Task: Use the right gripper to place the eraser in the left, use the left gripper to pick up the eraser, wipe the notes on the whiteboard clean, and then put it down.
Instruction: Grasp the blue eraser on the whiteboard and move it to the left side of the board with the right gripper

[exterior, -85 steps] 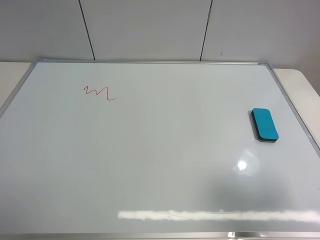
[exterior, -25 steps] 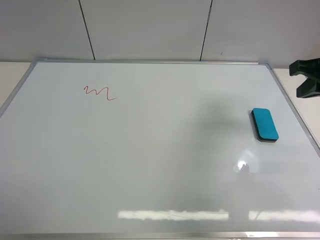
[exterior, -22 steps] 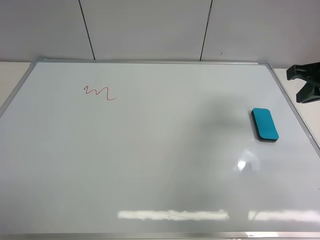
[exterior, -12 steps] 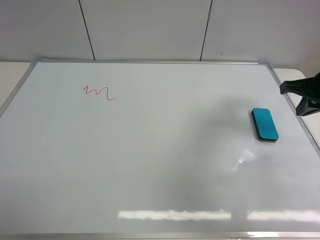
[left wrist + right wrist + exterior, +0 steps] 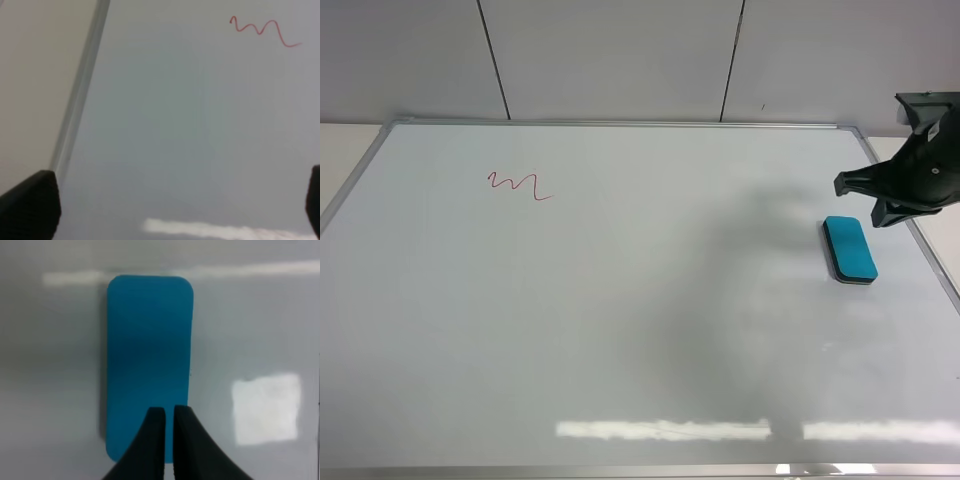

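The teal eraser [image 5: 850,248] lies flat on the whiteboard [image 5: 620,300] near its right edge. My right gripper [image 5: 868,200] hovers just above the eraser's far end. In the right wrist view its two black fingers [image 5: 169,412] stand almost together, empty, over the eraser [image 5: 149,350]. The red notes [image 5: 520,186] are at the board's far left. The left gripper is out of the high view. In the left wrist view its fingers sit wide apart at the lower corners, so the left gripper [image 5: 175,205] is open and empty above the board, with the notes [image 5: 260,30] ahead.
The board's silver frame [image 5: 910,225] runs close to the right of the eraser, with the pale table [image 5: 930,170] beyond it. The frame's left side shows in the left wrist view [image 5: 80,90]. A tiled wall [image 5: 620,60] stands behind.
My right gripper has come in from the right edge and moved left to a spot over the eraser's far end. The eraser and notes have not moved.
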Controlling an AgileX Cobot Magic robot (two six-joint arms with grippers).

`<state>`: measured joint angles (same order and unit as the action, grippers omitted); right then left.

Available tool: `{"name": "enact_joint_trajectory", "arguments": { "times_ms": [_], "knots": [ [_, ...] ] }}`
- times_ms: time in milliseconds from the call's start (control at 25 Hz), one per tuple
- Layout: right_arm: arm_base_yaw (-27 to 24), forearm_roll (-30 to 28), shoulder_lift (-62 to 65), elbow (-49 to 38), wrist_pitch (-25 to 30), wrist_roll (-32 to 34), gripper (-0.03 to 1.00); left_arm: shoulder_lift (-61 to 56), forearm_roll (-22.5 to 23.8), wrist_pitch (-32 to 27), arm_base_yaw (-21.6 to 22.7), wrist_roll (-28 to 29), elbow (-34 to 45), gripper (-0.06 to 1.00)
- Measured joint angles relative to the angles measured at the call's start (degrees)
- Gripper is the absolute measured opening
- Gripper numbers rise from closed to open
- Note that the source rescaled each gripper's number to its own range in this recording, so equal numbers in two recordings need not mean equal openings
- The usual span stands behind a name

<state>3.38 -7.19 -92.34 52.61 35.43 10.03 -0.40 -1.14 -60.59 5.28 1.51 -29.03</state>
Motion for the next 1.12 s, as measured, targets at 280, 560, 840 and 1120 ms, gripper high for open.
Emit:
{"name": "enact_joint_trajectory", "arguments": {
  "times_ms": [280, 560, 840, 1120],
  "knots": [
    [0.4, -3.7, -6.0, 2.0, -0.3, 4.0, 0.00, 0.0, 0.0, 0.0, 0.0, 0.0, 0.0, 1.00],
    [0.7, -4.4, -12.2, 2.0, -6.3, 4.2, 0.00, 0.0, 0.0, 0.0, 0.0, 0.0, 0.0, 1.00],
    [3.4, -6.8, -15.4, 2.9, -11.5, 5.1, 0.00, 0.0, 0.0, 0.0, 0.0, 0.0, 0.0, 1.00],
    [9.1, -4.1, -16.0, 3.1, -16.0, 5.1, 0.00, 0.0, 0.0, 0.0, 0.0, 0.0, 0.0, 1.00]
  ]
}}
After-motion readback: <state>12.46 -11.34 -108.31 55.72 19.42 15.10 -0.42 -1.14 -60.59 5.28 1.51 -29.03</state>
